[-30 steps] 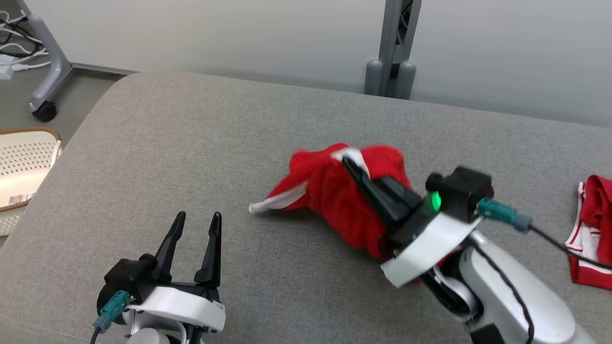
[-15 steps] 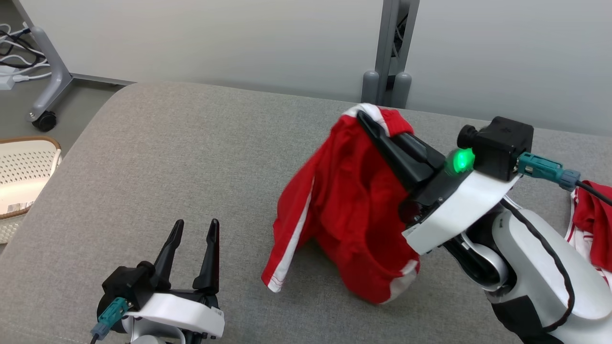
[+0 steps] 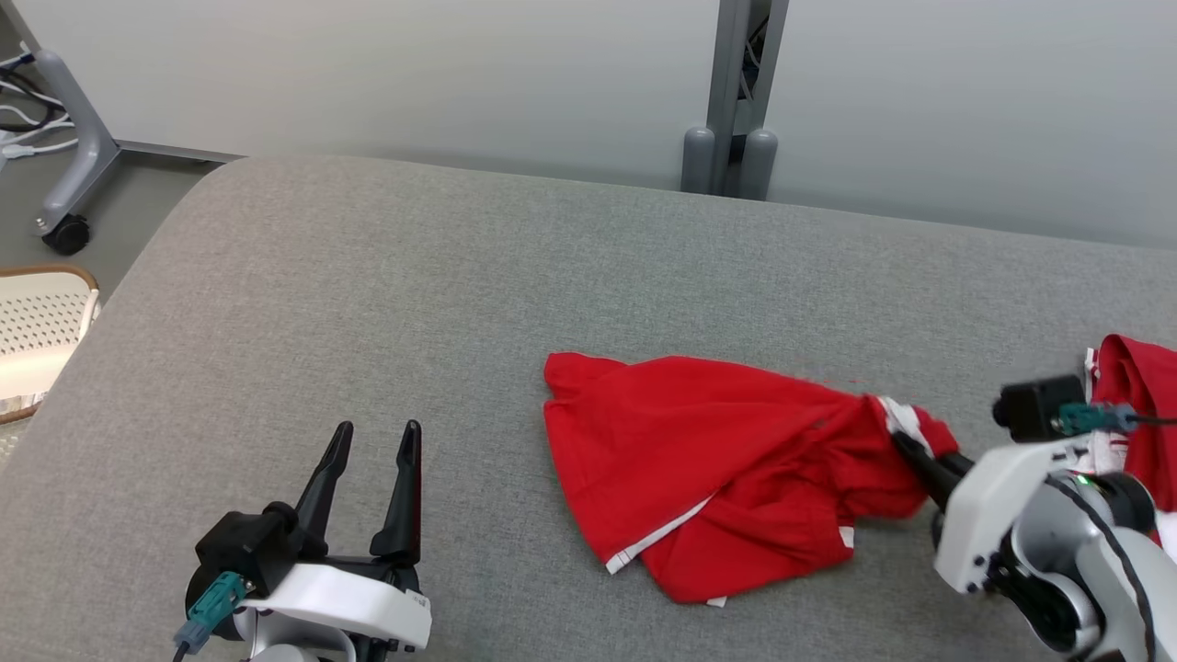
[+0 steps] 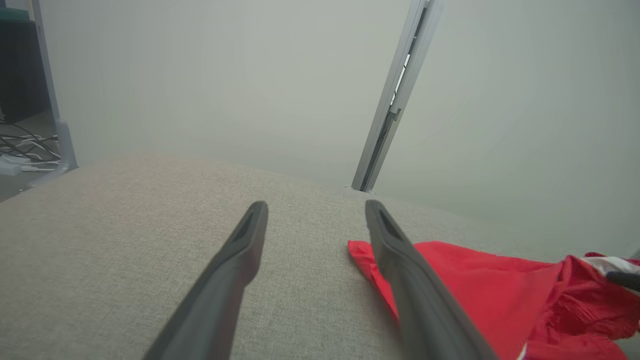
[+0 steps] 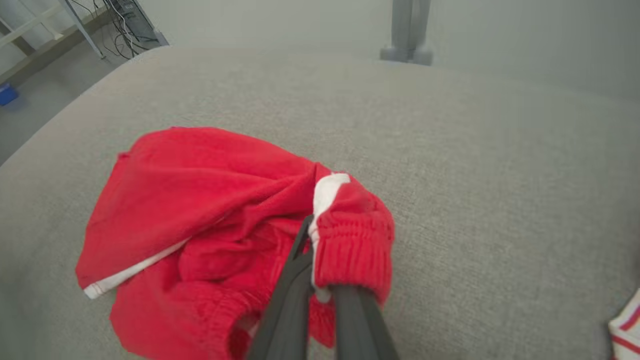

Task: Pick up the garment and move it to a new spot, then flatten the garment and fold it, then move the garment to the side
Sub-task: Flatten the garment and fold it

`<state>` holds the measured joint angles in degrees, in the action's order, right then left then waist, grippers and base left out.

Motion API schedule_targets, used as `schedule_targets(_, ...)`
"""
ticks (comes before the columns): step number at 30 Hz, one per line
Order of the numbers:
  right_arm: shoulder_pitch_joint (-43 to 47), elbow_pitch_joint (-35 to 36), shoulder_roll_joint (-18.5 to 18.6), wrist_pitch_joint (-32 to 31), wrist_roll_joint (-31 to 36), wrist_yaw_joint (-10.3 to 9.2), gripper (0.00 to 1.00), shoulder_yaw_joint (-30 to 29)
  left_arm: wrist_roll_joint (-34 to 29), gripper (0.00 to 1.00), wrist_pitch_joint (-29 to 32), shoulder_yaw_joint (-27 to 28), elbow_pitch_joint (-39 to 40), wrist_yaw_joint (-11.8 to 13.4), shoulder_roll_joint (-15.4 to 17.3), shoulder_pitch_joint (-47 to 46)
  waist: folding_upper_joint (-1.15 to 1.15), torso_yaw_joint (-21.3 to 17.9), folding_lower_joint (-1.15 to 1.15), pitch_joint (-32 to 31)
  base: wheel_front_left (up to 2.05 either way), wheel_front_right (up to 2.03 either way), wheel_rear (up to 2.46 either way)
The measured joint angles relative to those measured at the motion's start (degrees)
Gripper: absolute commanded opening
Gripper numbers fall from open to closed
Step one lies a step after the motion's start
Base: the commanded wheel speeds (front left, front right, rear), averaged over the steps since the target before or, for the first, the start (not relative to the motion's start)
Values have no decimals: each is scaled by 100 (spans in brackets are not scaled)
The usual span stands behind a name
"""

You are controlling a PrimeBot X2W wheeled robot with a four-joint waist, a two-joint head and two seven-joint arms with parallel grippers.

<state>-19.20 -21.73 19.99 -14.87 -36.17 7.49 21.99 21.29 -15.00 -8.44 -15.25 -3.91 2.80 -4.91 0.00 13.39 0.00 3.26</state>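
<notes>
The garment point(image 3: 708, 460) is a pair of red shorts with white side stripes, lying spread and rumpled on the grey cushion point(image 3: 386, 303). My right gripper point(image 3: 906, 446) is shut on the garment's elastic waistband at its right end. The right wrist view shows the waistband point(image 5: 350, 240) bunched over the closed fingers point(image 5: 295, 285), with the garment point(image 5: 200, 200) trailing left. Low at the left, my left gripper point(image 3: 372, 437) stands open and holds nothing, apart from the cloth. Its fingers point(image 4: 240, 255) frame bare cushion, with the garment point(image 4: 480, 285) off to the right.
A second red and white garment point(image 3: 1136, 405) lies at the cushion's right edge, behind my right wrist. A white perforated basket point(image 3: 37, 322) stands on the floor at the left. A grey post point(image 3: 731, 101) rises behind the cushion, and a wheeled stand's leg point(image 3: 64, 156) is at far left.
My right gripper, which had lifted the garment high, has swung down and to the right, laying the cloth out on the cushion. The left gripper has stayed put. The head camera shifted slightly.
</notes>
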Motion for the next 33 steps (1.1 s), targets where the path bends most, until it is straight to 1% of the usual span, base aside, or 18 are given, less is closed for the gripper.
schedule_targets(3, 241, -227, 20, -137, 107, 0, 0, -244, -8, 100, 0, 15, -1, -4, 1, 1, 0, -60, 0, 22, 0, 0, 0)
schedule_targets(4, 310, -305, -2, -187, 132, 0, 20, -319, -10, 100, 0, 12, -1, -5, -1, 1, 0, -85, 0, 29, 0, 0, 0)
schedule_targets(5, 378, -341, -22, -208, 182, 0, 86, -341, -15, 100, 1, 9, -5, -7, 1, 1, 0, -112, 0, 34, 0, 0, 0)
schedule_targets(6, 438, -367, -63, -208, 253, 0, 100, -388, -19, 100, 0, 2, -7, -8, -1, 1, 0, -139, 0, 38, 0, 0, 0)
schedule_targets(13, 600, -220, -278, -178, 456, 0, 100, -654, -55, 100, 1, 7, -13, -14, -1, -20, 0, -352, 0, 35, 0, 0, 0)
schedule_targets(17, 708, 119, -287, -120, 662, 0, 100, -812, -62, 100, 1, -3, -14, -15, -1, -20, 0, -470, 0, -22, 0, 0, 0)
schedule_targets(20, 797, 514, -269, 130, 891, 0, 100, -962, -75, 100, 0, 18, 94, -32, -1, -20, 0, -541, 0, -77, 0, 0, 0)
schedule_targets(22, 862, 822, -247, 428, 1126, 0, 100, -1010, -69, 100, 0, 18, 153, -32, 0, -18, 0, -577, 0, -106, 0, 0, 0)
schedule_targets(25, 942, 1249, -256, 1079, 1492, 0, 100, -1080, -69, 100, 0, 2, 207, -31, 1, 1, 0, -615, 0, -143, 0, 0, 0)
schedule_targets(28, 1061, 1532, -292, 1714, 2057, 1, 100, -1101, -69, 100, 0, -15, 231, -31, 0, 15, 0, -637, 0, -184, 0, 0, 0)
schedule_targets(33, 1371, 1712, -808, 2540, 2682, 1, 100, -1384, -120, 100, 0, -104, 241, -30, 2, 120, 0, -670, 0, -236, 0, 0, 0)
